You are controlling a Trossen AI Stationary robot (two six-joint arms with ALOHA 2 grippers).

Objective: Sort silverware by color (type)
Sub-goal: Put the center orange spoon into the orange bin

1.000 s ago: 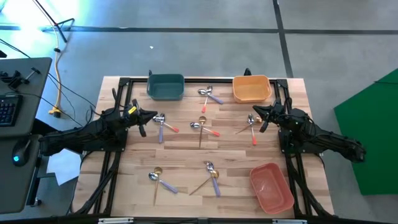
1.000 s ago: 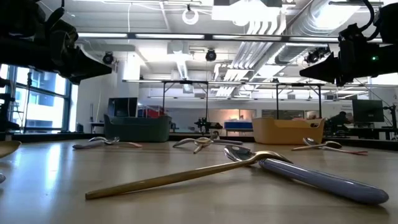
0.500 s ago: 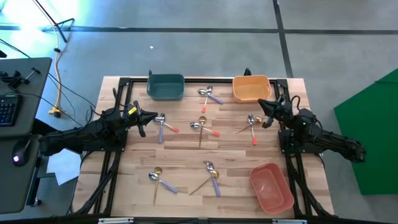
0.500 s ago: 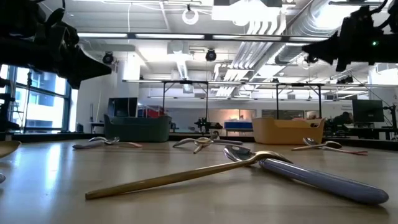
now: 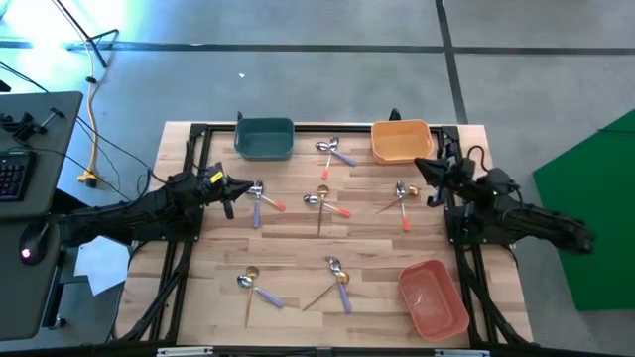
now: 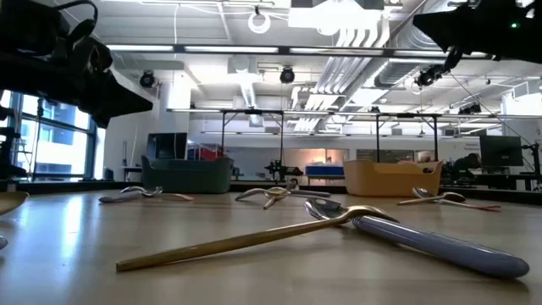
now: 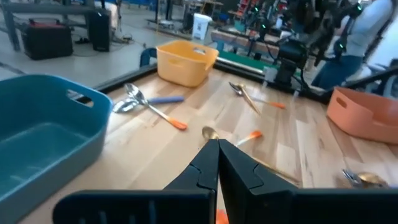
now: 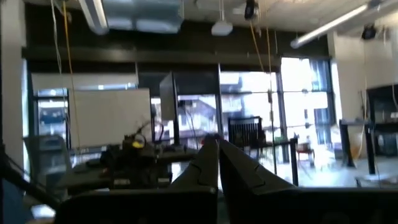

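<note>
Left hand [image 5: 235, 188] hovers at the left side of the worktop [image 5: 298, 238], fingers pressed together and holding nothing, its tip just beside the cluster of spoons [image 5: 260, 195] with lavender and red-pink handles. In the left wrist view the closed fingertips [image 7: 214, 163] point across the wood toward a gold spoon [image 7: 211, 132] and a red-pink handle lying beyond it.

Right hand [image 5: 424, 166] is up at the right edge, next to the orange bin [image 5: 401, 140], lifted off the wood; its wrist camera looks out level into the room, fingers [image 8: 214, 160] shut tight with nothing between them.

And the silverware is scattered all over: a pair near the back centre [image 5: 333, 151] between the teal bin [image 5: 264, 138] and the orange one, a crossed group in the middle [image 5: 323, 199], another crossed set [image 5: 400, 199] near the right hand, a gold spoon and a lavender-handled one at front left [image 5: 250, 285], and a gold and lavender pair at front centre [image 5: 337, 279], near the red-pink bin [image 5: 433, 297]. The low view shows that front-centre pair close up, the gold spoon [image 6: 246, 240] resting against the lavender handle [image 6: 440, 246]. All three bins look empty.
</note>
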